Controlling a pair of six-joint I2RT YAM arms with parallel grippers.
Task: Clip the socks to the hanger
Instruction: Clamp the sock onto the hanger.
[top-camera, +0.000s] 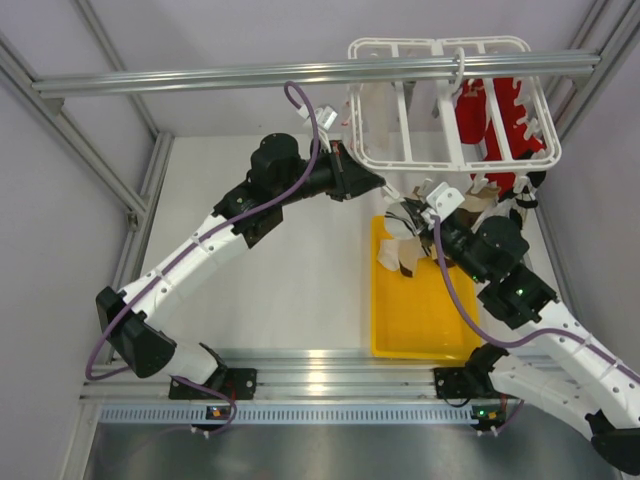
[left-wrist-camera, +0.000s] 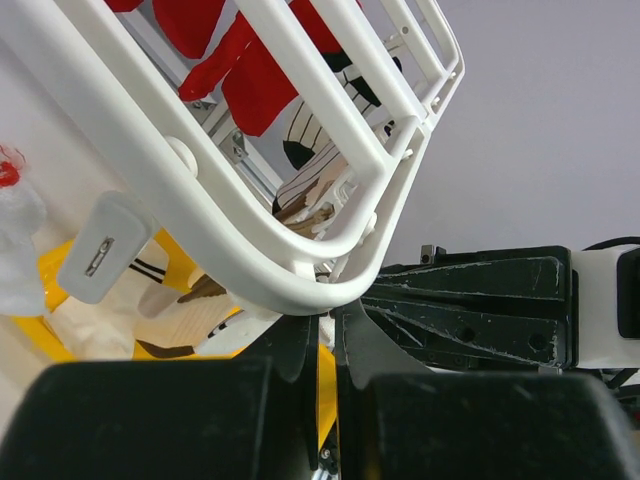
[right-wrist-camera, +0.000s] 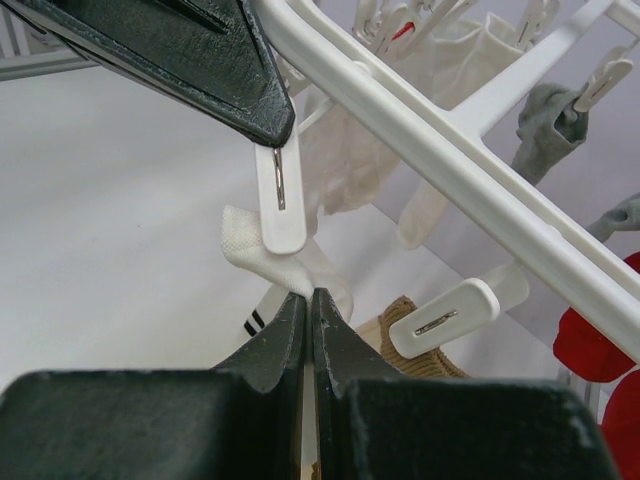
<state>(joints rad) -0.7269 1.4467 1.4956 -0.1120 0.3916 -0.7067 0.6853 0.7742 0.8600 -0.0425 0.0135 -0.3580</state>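
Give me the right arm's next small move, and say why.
Probably raise the sock edge a little higher into the clip. The right end effector is shut on the sock just beneath that dangling clip, whose top the left end effector appears to pinch under the hanger. The fabric overlaps the clip's lower end, but whether it is caught cannot be told.

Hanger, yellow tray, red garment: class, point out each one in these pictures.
hanger (left-wrist-camera: 290, 290): left wrist view, curved corner of its rim.
yellow tray (top-camera: 425, 320): top view, bare floor.
red garment (top-camera: 497, 125): top view, its middle.

Robot lab cell, aluminium frame (top-camera: 300, 72), plain panel walls (top-camera: 50, 230)
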